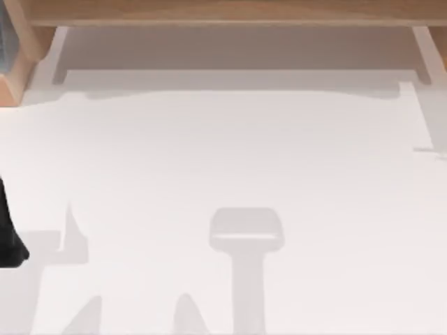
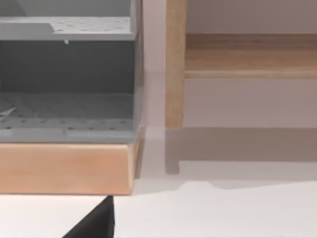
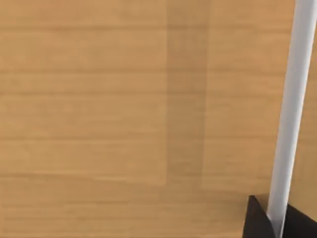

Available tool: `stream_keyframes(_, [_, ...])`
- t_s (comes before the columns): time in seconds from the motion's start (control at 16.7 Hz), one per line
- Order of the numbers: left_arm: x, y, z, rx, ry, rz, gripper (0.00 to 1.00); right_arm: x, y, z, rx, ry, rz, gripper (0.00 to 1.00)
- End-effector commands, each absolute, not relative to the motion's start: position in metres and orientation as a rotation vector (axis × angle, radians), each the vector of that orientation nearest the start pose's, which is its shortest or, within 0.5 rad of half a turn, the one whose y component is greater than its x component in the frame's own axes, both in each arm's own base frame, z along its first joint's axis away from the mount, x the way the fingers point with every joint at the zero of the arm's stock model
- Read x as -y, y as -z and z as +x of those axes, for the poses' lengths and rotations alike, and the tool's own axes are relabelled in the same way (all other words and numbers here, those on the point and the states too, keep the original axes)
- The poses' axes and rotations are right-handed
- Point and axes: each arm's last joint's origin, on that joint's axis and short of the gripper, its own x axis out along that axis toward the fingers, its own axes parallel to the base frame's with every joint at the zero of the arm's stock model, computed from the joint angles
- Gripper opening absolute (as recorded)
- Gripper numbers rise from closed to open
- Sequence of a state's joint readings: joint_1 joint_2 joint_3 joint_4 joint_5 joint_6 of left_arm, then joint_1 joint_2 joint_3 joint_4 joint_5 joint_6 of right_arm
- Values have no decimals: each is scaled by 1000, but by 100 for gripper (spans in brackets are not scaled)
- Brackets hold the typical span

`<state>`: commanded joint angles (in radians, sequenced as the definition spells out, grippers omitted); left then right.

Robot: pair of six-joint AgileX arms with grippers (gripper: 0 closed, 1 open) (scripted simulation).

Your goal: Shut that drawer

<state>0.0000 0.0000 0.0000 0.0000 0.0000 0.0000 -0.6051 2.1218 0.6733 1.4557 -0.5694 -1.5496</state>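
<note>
**Drawer out, waiting on a push**

Light wood shelf at the top of the surface (image 1: 230, 167). Left claw (image 1: 10, 241) parked at left edge; right claw (image 3: 270, 220) close against wood, probably lining up. Can't tell either claw's opening.

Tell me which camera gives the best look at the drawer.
The right wrist view, most likely: the top view shows only a wood shelf and its shadow on the white table. The left wrist view catches a grey rack and part of the shelf. The right wrist view shows wood and a light grey bar, likely the drawer's handle.
</note>
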Motion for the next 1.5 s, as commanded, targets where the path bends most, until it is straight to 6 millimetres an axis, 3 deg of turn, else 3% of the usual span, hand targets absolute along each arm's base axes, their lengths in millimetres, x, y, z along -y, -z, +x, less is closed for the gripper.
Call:
stream_keyframes(0.18, [1, -160, 106, 0, 0, 0, 100, 180, -88, 313, -13, 7, -1566, 0])
stream_keyframes(0.48, [1, -160, 106, 0, 0, 0, 100, 181, -88, 315, -18, 9, -1563, 0])
stream_keyframes(0.9, [1, -160, 106, 0, 0, 0, 100, 182, -89, 369, -14, 11, -1564, 0])
stream_keyframes(1.26, [1, -160, 106, 0, 0, 0, 100, 183, -88, 373, -21, 9, -1560, 0])
stream_keyframes(1.5, [1, -160, 106, 0, 0, 0, 100, 184, -89, 397, -17, 12, -1561, 0])
